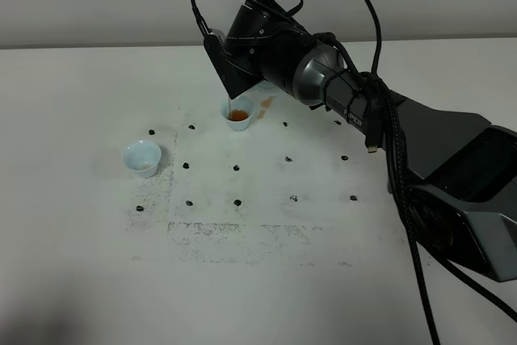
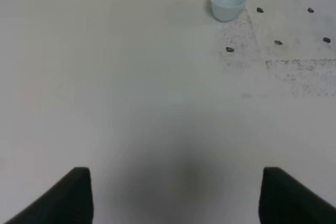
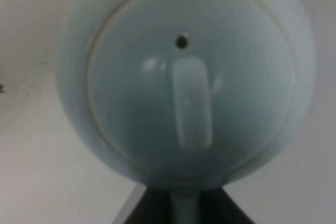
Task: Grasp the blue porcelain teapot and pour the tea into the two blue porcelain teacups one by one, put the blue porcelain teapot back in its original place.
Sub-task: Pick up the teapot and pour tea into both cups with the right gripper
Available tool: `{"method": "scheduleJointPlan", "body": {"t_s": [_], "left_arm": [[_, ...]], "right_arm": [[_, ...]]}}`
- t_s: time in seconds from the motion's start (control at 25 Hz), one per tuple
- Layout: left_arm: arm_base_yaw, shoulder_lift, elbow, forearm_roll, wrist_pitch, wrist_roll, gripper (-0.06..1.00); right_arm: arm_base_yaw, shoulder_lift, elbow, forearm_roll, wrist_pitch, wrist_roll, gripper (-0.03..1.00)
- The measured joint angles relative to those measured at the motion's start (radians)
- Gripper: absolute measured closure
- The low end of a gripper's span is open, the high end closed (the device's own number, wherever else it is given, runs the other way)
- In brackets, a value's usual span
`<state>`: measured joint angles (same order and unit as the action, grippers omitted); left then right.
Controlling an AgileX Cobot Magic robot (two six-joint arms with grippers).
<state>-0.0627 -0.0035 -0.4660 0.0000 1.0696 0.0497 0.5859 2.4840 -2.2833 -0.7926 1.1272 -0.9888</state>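
Porcelain teapot (image 3: 189, 77) hangs clamped in the right pincer (image 3: 184, 211).

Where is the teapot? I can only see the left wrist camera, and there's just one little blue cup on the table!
Observer: The right gripper has it. The teapot fills the right wrist view, lid toward the camera.
Operator: Is it pouring?
Observer: Yes. In the high view a thin stream drops into the second cup, which holds reddish-brown tea.
Operator: Did any spill?
Observer: Perhaps. A small brownish mark lies on the table beside that cup.
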Motion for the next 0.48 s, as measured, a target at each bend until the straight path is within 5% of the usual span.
{"method": "scheduleJointPlan", "body": {"t_s": [0.48], "left_arm": [[0.000, 0.000, 0.000, 0.000, 0.000, 0.000, 0.28]], "right_arm": [[-0.003, 0.000, 0.000, -0.018, -0.021, -0.009, 0.88]]}}
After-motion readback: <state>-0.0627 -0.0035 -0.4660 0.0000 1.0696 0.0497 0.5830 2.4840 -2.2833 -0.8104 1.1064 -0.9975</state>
